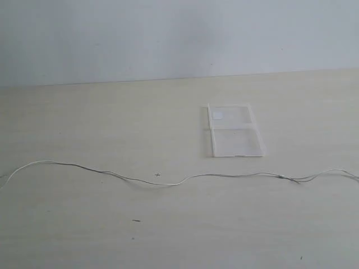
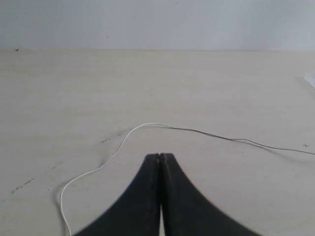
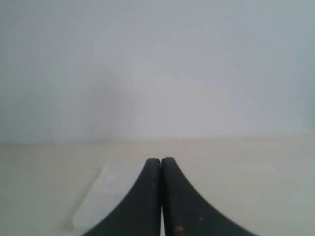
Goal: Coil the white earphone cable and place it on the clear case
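Lying apart, one cable (image 1: 224, 174), one case (image 1: 238, 141)

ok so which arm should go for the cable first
Left, probably. The cable lies just ahead of the left fingers in the left wrist view. The right fingers face the case, with no cable in their view. Both are shut and empty.

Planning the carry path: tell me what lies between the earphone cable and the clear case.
Bare tabletop only, per the exterior view, between the white earphone cable and the clear case.
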{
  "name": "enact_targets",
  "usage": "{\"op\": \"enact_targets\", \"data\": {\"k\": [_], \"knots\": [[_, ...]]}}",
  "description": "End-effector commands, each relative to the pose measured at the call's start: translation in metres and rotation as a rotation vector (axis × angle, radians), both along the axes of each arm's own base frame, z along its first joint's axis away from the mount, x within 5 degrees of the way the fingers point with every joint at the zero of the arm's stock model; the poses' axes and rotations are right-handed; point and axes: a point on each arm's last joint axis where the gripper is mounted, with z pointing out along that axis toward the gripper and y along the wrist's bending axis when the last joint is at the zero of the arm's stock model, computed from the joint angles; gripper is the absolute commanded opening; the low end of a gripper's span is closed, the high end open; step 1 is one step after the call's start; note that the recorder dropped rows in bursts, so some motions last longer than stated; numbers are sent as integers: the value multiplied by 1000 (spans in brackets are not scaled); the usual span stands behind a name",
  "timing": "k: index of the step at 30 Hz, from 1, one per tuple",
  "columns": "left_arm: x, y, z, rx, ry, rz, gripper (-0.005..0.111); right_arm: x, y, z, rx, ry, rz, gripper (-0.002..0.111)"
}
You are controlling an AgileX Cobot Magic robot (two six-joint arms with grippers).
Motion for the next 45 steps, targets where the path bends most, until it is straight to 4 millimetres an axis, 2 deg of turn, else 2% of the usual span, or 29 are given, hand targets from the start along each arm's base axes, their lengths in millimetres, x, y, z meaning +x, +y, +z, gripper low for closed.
{"op": "enact_targets", "data": {"k": [1, 5, 8, 9, 10, 13, 17, 21, 24, 28, 30, 35, 38, 40, 42, 44, 45], "knots": [[0, 0, 0, -15, -11, 3, 0, -5, -1, 24, 7, -238, -13, 0], [0, 0, 0, -15, -11, 3, 0, -7, -1, 60, -59, -199, -20, 0], [0, 0, 0, -15, -11, 3, 0, 2, 0, 101, -75, -137, -17, 0], [0, 0, 0, -15, -11, 3, 0, 11, 1, 111, -77, -88, -14, 0], [0, 0, 0, -15, -11, 3, 0, 19, 2, 130, -67, -59, -11, 0], [0, 0, 0, -15, -11, 3, 0, 55, 6, 161, -69, 82, -5, 0], [0, 0, 0, -15, -11, 3, 0, 95, 11, 199, -68, 70, -5, 0], [0, 0, 0, -15, -11, 3, 0, 127, 14, 223, -59, -4, -9, 0], [0, 0, 0, -15, -11, 3, 0, 145, 17, 230, -43, -42, -7, 0], [0, 0, 0, -15, -11, 3, 0, 160, 19, 225, 69, -14, 2, 0], [0, 0, 0, -15, -11, 3, 0, 168, 20, 215, 125, 66, 10, 0], [0, 0, 0, -15, -11, 3, 0, 201, 31, 166, 277, 423, 41, 0], [0, 0, 0, -15, -11, 3, 0, 223, 41, 133, 200, 601, 107, 0], [0, 0, 0, -15, -11, 3, 0, 235, 52, 115, 70, 699, 246, 0], [0, 0, 0, -15, -11, 3, 0, 244, 68, 96, -80, 794, 491, 0], [0, 0, 0, -15, -11, 3, 0, 250, 85, 87, -163, 842, 748, 0], [0, 0, 0, -15, -11, 3, 0, 252, 93, 84, -180, 863, 821, 0]]}}
